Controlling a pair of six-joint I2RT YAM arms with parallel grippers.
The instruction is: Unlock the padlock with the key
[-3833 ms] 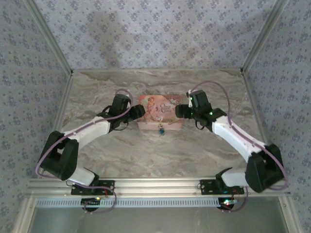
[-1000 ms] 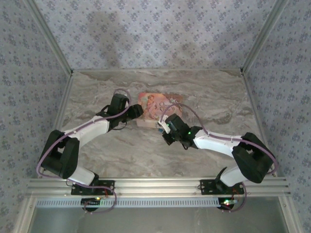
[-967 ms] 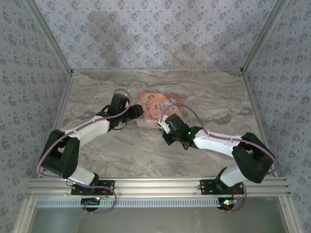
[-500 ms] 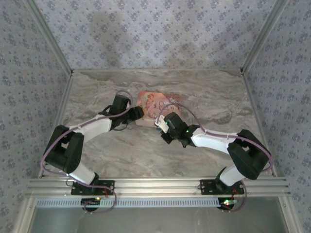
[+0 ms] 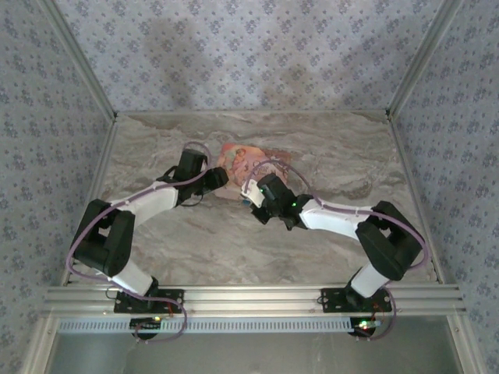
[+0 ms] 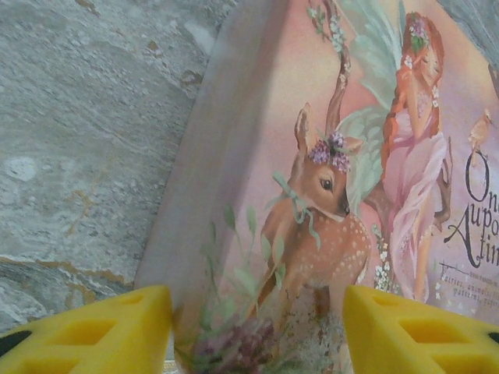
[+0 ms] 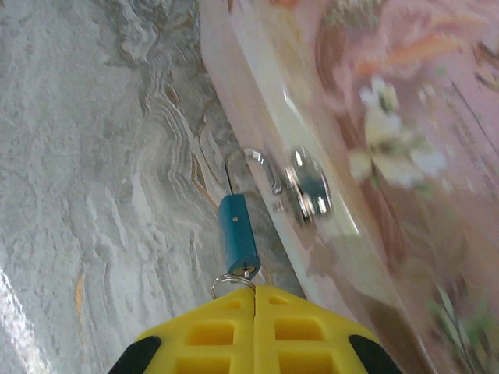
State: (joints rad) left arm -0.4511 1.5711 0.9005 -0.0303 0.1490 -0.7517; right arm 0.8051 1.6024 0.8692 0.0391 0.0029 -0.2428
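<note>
The padlock [image 7: 238,234] has a small blue body and a silver shackle [image 7: 251,165] that hooks through the shiny clasp [image 7: 309,189] on the front wall of the pink picture box [image 7: 390,117]. The lock's keyhole end faces my right gripper [image 7: 255,292], which is shut. A sliver of the key [image 7: 247,272] and its wire ring [image 7: 230,282] poke out from the closed tips into the lock. My left gripper [image 6: 257,312] is part open at the box's left end, not gripping it. From above, the left gripper [image 5: 217,178] and right gripper [image 5: 256,204] flank the box [image 5: 242,160].
The box lies skewed on the marble table [image 5: 195,241], its front wall turned slightly toward the left arm. Patterned walls and aluminium frame rails [image 5: 100,117] close in the back and sides. Bare marble stretches in front of both grippers toward the near rail [image 5: 249,296].
The right arm swung from the box's right side round to its front and closed at the padlock. The box has turned with the left gripper still beside it.
</note>
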